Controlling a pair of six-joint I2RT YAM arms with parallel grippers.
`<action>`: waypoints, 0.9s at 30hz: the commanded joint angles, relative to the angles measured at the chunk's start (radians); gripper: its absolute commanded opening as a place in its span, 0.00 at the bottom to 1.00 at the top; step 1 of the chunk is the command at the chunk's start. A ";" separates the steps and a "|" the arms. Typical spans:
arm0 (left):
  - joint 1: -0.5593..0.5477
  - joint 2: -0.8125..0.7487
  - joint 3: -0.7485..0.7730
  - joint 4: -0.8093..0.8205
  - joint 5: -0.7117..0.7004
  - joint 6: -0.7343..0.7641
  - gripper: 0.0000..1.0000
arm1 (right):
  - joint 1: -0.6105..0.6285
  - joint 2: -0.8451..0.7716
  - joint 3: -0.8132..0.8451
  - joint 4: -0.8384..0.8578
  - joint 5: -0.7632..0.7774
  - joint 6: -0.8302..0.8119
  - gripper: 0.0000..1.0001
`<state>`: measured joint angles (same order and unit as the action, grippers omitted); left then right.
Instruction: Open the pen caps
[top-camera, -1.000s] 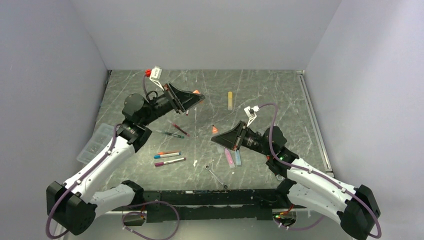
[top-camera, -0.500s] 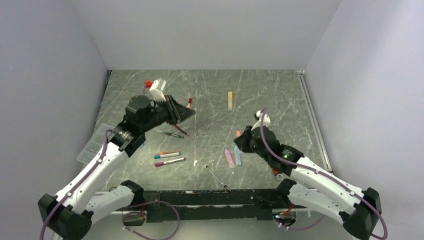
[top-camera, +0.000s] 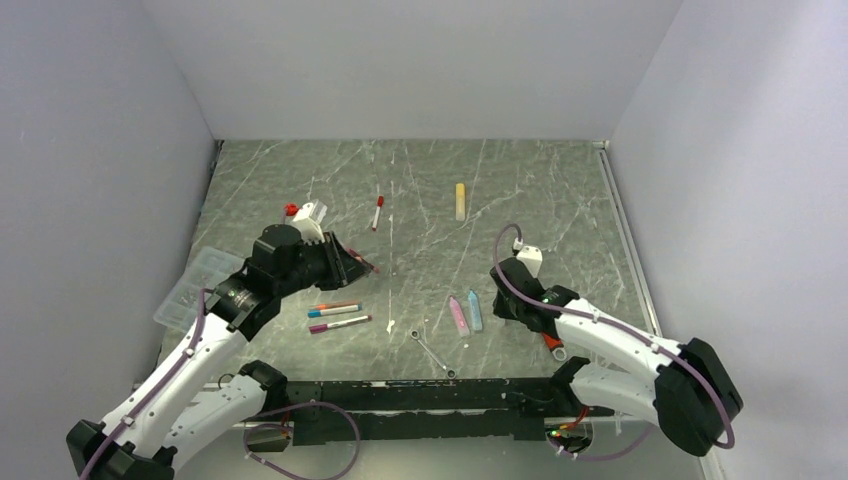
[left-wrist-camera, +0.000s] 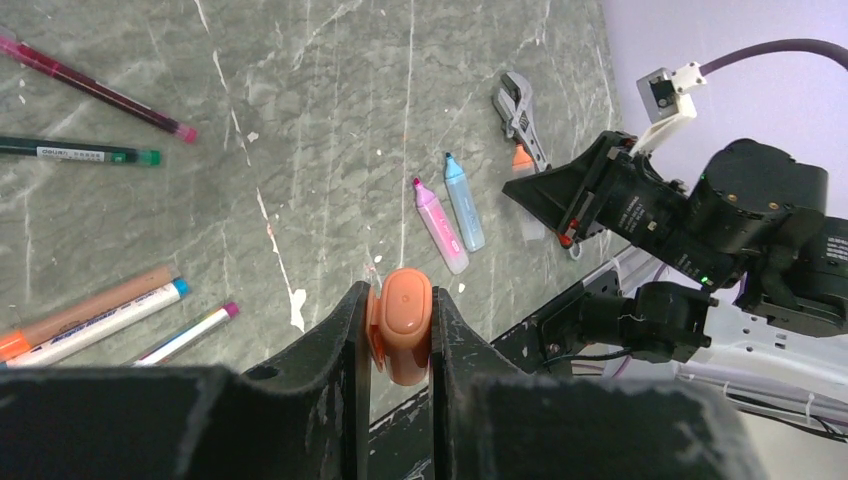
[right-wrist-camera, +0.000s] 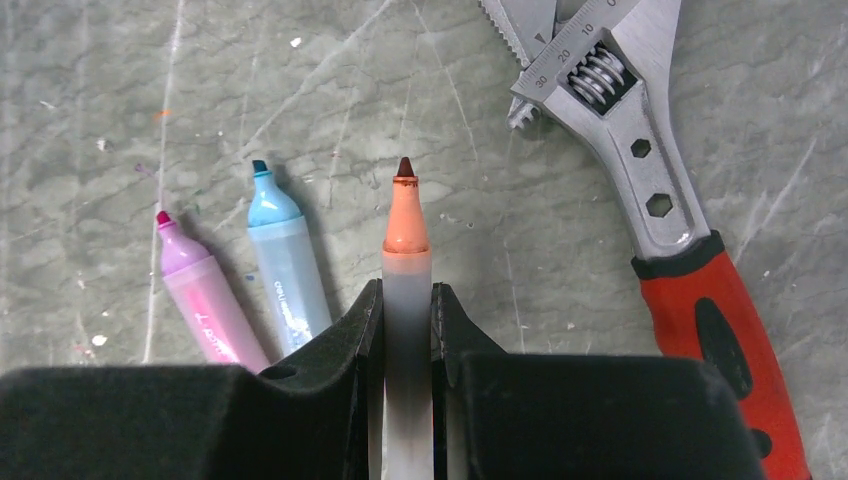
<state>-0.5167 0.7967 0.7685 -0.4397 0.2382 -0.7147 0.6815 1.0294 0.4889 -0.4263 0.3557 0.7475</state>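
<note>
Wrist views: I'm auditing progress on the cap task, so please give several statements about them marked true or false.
The left end effector is shut on an orange cap. True.
The right end effector holds a capped highlighter. False: its orange highlighter shows a bare tip.
The pink highlighter and blue highlighter lie side by side, uncapped. True.
The wrench lies left of the pink highlighter. False: in the right wrist view it lies right of the orange highlighter.
</note>
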 joint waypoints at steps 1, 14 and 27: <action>-0.002 0.001 0.013 0.006 0.017 0.017 0.00 | -0.019 0.053 0.003 0.098 -0.017 -0.016 0.00; -0.002 -0.019 -0.015 0.002 0.019 0.000 0.00 | -0.036 0.082 -0.009 0.139 -0.065 0.002 0.32; -0.002 -0.018 -0.039 0.021 0.026 -0.021 0.00 | -0.073 0.003 -0.052 0.197 -0.200 0.062 0.78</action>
<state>-0.5167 0.7944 0.7410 -0.4423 0.2485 -0.7219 0.6376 1.0660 0.4702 -0.3065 0.2481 0.7742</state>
